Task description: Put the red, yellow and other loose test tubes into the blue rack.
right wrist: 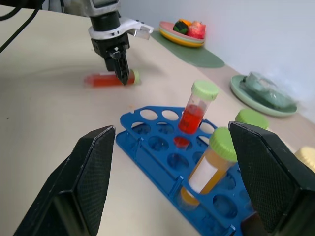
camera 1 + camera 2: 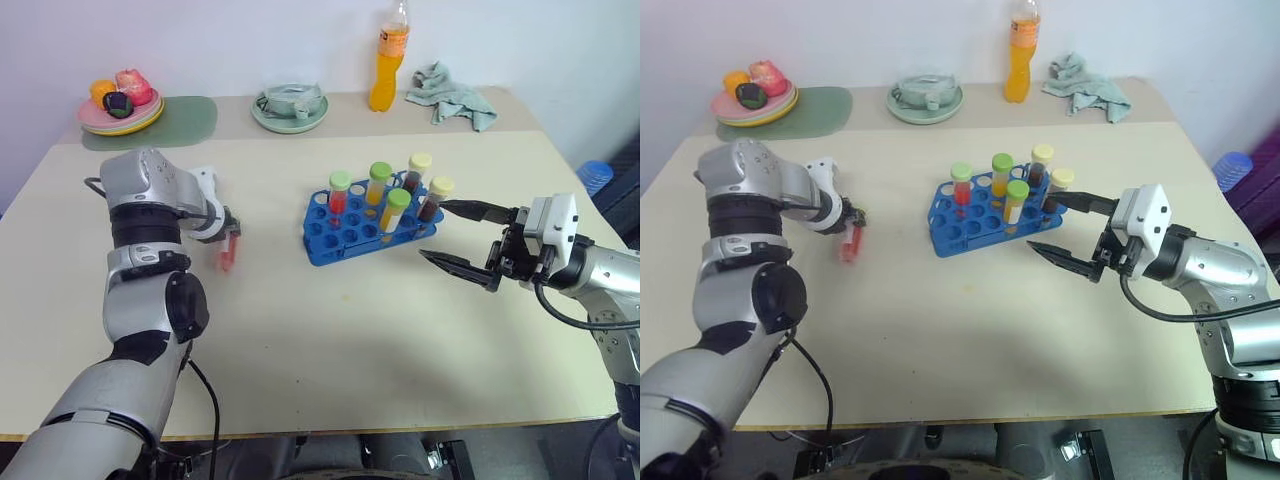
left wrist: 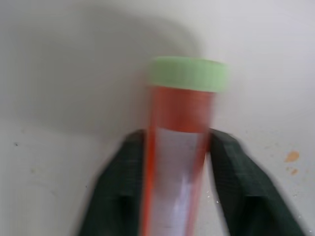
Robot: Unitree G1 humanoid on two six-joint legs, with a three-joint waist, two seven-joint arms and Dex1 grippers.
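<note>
1. The loose red test tube lies flat on the table, well to the left of the blue rack, and the left gripper has closed on it, one black finger on each side of the clear body below the pale green cap.
2. The risk, as I judge it: the tube is gripped lying down, so on lifting it may swing or slide between the smooth fingers and drop (the liquid runs along the whole tube, and its shifting could tip the weight off centre).
3. It must also be turned upright before it meets a hole; a tilted entry could jam on the rim or knock the tubes already standing.
4. The right gripper hovers just beside the rack's right end, jaws wide apart and holding nothing; it could get in the way of the left arm's approach.
5. The rack holds five capped tubes: one red, two yellow-orange, two dark brown, most of them toward its back and right; most of the front and left holes are free.
6. At the table's far edge a pink plate carries fruit, a green dish holds something pale I cannot identify, and an orange drink bottle stands beside a crumpled cloth.
</note>
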